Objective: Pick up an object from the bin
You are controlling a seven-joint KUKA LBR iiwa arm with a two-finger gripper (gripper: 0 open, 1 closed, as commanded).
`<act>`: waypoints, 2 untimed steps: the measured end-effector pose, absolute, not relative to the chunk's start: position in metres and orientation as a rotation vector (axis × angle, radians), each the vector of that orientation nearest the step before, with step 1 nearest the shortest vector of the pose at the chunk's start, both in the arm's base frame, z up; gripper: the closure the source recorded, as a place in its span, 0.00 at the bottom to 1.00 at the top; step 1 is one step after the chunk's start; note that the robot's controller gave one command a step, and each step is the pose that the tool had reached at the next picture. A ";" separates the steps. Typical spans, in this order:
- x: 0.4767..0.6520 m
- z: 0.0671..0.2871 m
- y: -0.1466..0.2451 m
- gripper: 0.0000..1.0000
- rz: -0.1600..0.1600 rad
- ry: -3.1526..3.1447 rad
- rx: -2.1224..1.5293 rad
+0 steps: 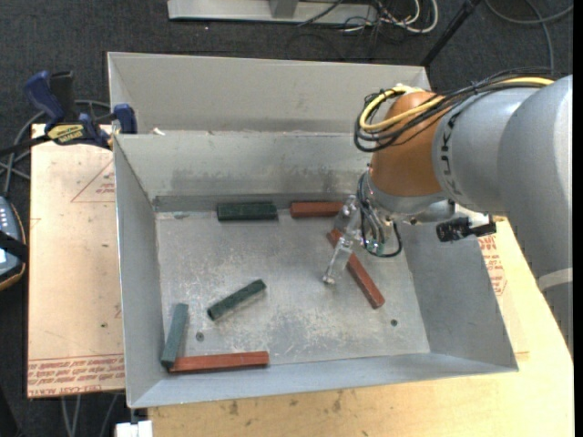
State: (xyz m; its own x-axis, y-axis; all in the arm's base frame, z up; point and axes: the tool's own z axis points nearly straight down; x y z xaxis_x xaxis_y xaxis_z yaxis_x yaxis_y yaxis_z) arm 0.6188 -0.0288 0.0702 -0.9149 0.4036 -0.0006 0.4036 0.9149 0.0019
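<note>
Six blocks [237, 299]: three dark green, three red-brown, spread on the bin [134, 244] floor.
Gripper [334, 269]: low, right of the floor's middle, at the upper end of a slanted red-brown block [368, 287].
Grip: open or closed, I cannot tell.

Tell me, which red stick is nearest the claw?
The slanted red-brown bar beside the gripper; the back red-brown bar and front red-brown bar lie farther off.
</note>
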 end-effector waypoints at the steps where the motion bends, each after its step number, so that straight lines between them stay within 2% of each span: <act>1: 0.594 0.070 -0.076 0.00 0.000 3.110 -0.446; 2: 0.595 0.070 -0.075 1.00 0.002 3.107 -0.446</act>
State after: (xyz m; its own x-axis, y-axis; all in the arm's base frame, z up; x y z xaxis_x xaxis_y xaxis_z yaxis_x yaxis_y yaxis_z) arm 0.5950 -0.0747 0.0703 -0.9596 -0.2814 -0.0024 -0.2814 0.9596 0.0007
